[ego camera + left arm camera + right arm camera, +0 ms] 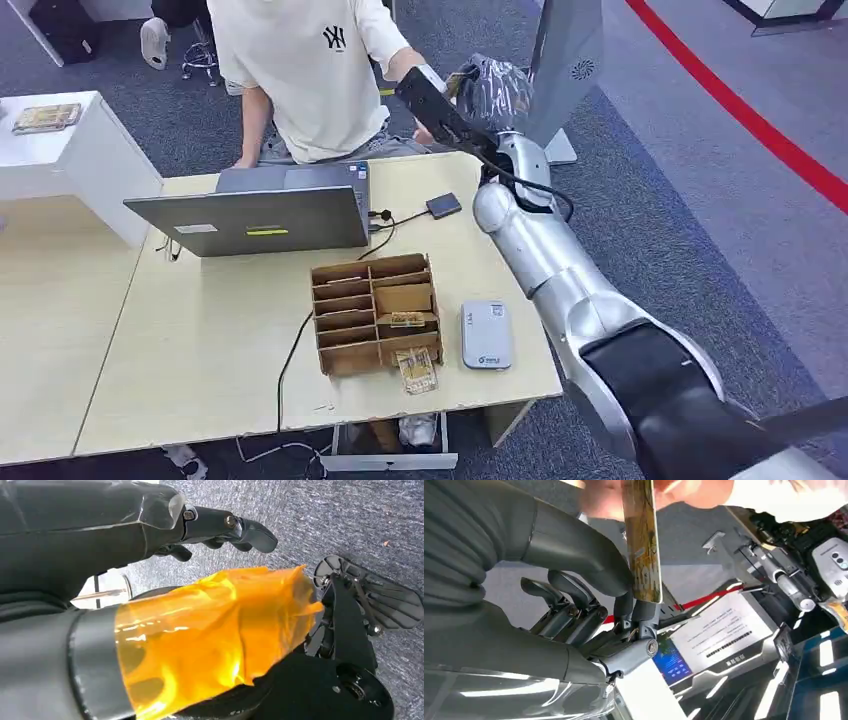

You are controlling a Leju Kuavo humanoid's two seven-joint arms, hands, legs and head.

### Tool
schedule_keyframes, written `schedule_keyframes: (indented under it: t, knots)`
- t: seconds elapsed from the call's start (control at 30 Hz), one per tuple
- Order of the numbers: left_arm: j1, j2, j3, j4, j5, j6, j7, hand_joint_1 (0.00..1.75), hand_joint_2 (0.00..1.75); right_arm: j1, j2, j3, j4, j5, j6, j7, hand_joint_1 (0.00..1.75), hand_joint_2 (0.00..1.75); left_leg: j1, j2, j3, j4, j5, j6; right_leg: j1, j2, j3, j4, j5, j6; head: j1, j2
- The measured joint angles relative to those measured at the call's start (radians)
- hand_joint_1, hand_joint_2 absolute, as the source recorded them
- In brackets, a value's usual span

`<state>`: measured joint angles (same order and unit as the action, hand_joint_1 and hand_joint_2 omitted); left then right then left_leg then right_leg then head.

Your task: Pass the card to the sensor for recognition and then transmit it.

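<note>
My right hand (492,95) is raised past the table's far edge, toward a person (310,70) in a white shirt. It pinches a yellow printed card (642,540) between the thumb (574,555) and a finger. The card (455,82) shows as a small yellow edge at the hand. The person's hand (684,492) is blurred at the card's far end; I cannot tell whether it touches. The grey-white sensor (486,335) lies flat on the table near the front right. My left hand (225,527) hangs over grey carpet, fingers stretched out, holding nothing.
A cardboard organiser (377,312) with cards in its slots stands mid-table, and another card (416,370) lies in front of it. An open laptop (260,215) sits behind, with a small dark box (443,206) on a cable. A white cabinet (70,150) stands at the left.
</note>
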<state>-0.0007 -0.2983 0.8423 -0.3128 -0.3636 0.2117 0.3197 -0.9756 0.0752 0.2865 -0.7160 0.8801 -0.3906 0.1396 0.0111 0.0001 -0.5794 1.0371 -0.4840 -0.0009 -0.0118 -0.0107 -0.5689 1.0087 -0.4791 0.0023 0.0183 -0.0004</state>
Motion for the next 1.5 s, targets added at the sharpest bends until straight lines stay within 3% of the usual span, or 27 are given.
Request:
schedule_keyframes:
  t: [0.73,0.77,0.83,1.0,1.13,1.33,1.5]
  knots:
    - [0.004,0.000,0.026,0.000,-0.036,-0.002,-0.002,0.00,0.00,-0.001,0.008,-0.015,0.059,0.033,-0.010,0.013,1.75,1.75,0.000,-0.002,-0.001,0.000,0.000,0.000,0.000,-0.001,0.000,0.000,0.000,0.000,0.000,0.000]
    - [0.004,0.000,0.027,0.000,-0.040,-0.002,-0.002,0.00,0.00,-0.001,0.008,-0.016,0.060,0.037,-0.010,0.013,1.61,1.75,0.000,-0.002,-0.001,0.000,0.000,0.000,0.000,-0.001,-0.001,0.000,0.000,0.000,0.000,0.000]
    - [0.005,0.000,0.034,0.000,-0.049,-0.002,-0.002,0.00,0.00,0.000,0.008,-0.016,0.066,0.049,-0.008,0.017,0.00,1.75,0.000,-0.002,-0.001,0.000,0.000,0.000,0.000,-0.001,-0.001,0.000,0.000,0.000,0.000,0.000]
    - [0.007,-0.001,0.050,0.000,-0.057,-0.003,-0.002,0.00,0.00,0.000,0.008,-0.017,0.074,0.049,0.011,0.035,0.00,1.75,0.000,0.000,0.000,0.000,0.001,0.000,0.000,0.000,-0.001,0.000,0.001,0.000,0.000,0.000]
    - [0.008,-0.001,0.054,0.000,-0.061,-0.003,-0.002,0.00,0.00,0.000,0.009,-0.024,0.077,0.017,0.017,0.013,0.00,1.75,0.000,0.000,0.000,0.000,0.001,0.000,0.000,0.000,-0.001,0.000,0.001,0.000,0.000,0.000]
    - [0.010,-0.003,0.073,0.000,-0.051,0.005,-0.022,0.00,0.00,0.021,0.030,-0.071,0.051,-0.142,0.069,-0.102,0.00,1.75,0.000,0.000,0.000,0.000,0.001,0.000,0.000,0.000,-0.001,0.000,0.001,0.000,0.000,0.000]
    - [0.011,-0.003,0.085,0.002,-0.025,0.013,-0.047,0.00,0.00,0.097,0.057,-0.090,-0.054,-0.353,0.189,-0.191,0.00,1.75,0.000,0.000,0.000,0.000,0.000,0.000,0.000,0.000,-0.001,0.000,0.001,0.000,0.000,0.000]
